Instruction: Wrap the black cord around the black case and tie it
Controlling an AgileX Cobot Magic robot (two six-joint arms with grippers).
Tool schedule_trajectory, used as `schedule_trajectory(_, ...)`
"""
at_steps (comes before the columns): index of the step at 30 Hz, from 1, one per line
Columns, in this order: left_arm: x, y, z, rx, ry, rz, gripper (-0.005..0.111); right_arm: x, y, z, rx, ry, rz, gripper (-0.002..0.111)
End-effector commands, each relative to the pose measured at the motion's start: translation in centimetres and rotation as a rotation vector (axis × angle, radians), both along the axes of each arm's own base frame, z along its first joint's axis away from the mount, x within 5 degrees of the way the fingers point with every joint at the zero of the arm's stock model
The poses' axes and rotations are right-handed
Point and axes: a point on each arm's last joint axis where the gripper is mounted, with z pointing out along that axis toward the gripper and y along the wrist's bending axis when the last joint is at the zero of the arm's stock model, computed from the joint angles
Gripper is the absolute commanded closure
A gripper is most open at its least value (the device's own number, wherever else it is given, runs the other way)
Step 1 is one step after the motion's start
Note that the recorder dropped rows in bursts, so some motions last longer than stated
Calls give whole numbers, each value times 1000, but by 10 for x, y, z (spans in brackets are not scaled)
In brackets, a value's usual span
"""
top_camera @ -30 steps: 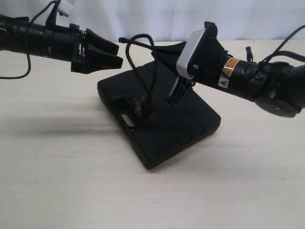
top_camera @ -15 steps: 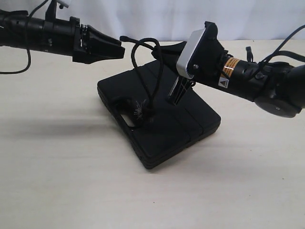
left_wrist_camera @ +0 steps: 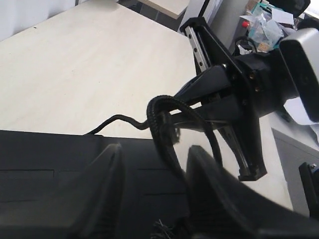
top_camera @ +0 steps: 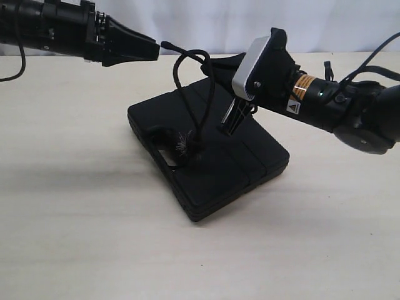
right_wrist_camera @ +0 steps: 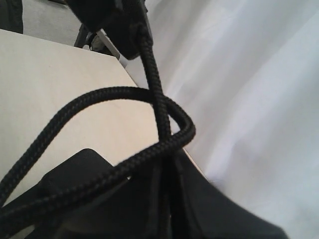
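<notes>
The black case (top_camera: 212, 164) lies flat on the table, its handle slot toward the front left. The black cord (top_camera: 207, 94) rises from its frayed knot (top_camera: 184, 147) on the case to a loop above it. My right gripper (top_camera: 211, 64) is shut on the cord at the top of that loop, where two strands cross at its tips (right_wrist_camera: 169, 152). The cord's free end (top_camera: 164, 45) sticks out toward my left gripper (top_camera: 155, 47). That gripper hovers high at the left, jaws apart (left_wrist_camera: 154, 148) and holding nothing. One strand (left_wrist_camera: 162, 124) shows beyond them, over the case (left_wrist_camera: 50, 169).
The beige table (top_camera: 94, 237) spreads wide around the case. A white curtain (top_camera: 206, 22) hangs behind. The right arm's white camera mount (top_camera: 255, 62) and metal rail (top_camera: 234, 119) hang over the back of the case. Arm cables (top_camera: 375, 56) trail at the right.
My left gripper has risen, its jaws narrower than before. The loop of cord has shifted slightly. The right arm has not moved.
</notes>
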Motion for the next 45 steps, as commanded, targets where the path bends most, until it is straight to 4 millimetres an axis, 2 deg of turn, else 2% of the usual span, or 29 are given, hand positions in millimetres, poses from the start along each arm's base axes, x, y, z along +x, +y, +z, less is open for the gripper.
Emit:
schedule_trajectory(1, -1, -14, 5, -46, -8, -16, 68, 0, 0, -2, 1, 6, -5, 104)
schedule_trajectory(6, -4, -36, 3, -58, -53, -75, 68, 0, -1, -3, -8, 13, -10, 104)
schedule_trajectory(11, -2, -38, 4, -73, -81, -72, 70, 1, -1, -4, -16, 21, -17, 104)
schedule_trajectory(13, -2, -38, 4, -70, -92, -74, 77, 1, -1, -4, -13, 22, -20, 104)
schedule_trajectory(18, -2, -38, 4, -70, -100, -74, 107, 1, -1, -3, 8, 42, -28, 104)
schedule_trajectory(21, -2, -38, 4, -67, -104, -77, 107, 1, -1, -3, 8, 42, -28, 103)
schedule_trajectory(24, -2, -38, 4, -67, -104, -77, 107, 2, -3, -6, 12, 86, -47, 93)
schedule_trajectory(27, -2, -38, 4, -66, -107, -77, 107, 3, -6, -12, -51, 134, -89, 74)
schedule_trajectory(28, -2, -38, 4, -66, -107, -77, 107, 3, -9, -13, -76, 157, -119, 65)
schedule_trajectory(30, -2, -38, 4, -66, -107, -77, 107, 3, -16, -10, -112, 205, -197, 51)
schedule_trajectory(31, -2, -38, 4, -66, -108, -78, 107, 2, -21, -5, -133, 224, -241, 45)
schedule_trajectory(33, -2, -38, 4, -65, -113, -79, 107, -3, -27, 8, -219, 188, -267, 40)
schedule_trajectory(36, -2, -38, 4, -65, -113, -79, 107, -14, -37, 37, -354, 68, -293, 39)
schedule_trajectory(39, -2, -38, 4, -65, -113, -79, 107, -27, -44, 70, -280, 19, -345, 40)
schedule_trajectory(42, -2, -38, 4, -65, -113, -79, 107, -39, -42, 91, -115, 43, -362, 46)
schedule_trajectory(45, -2, -38, 3, -57, -113, -84, 107, -49, -24, 92, -114, 52, -282, 60)
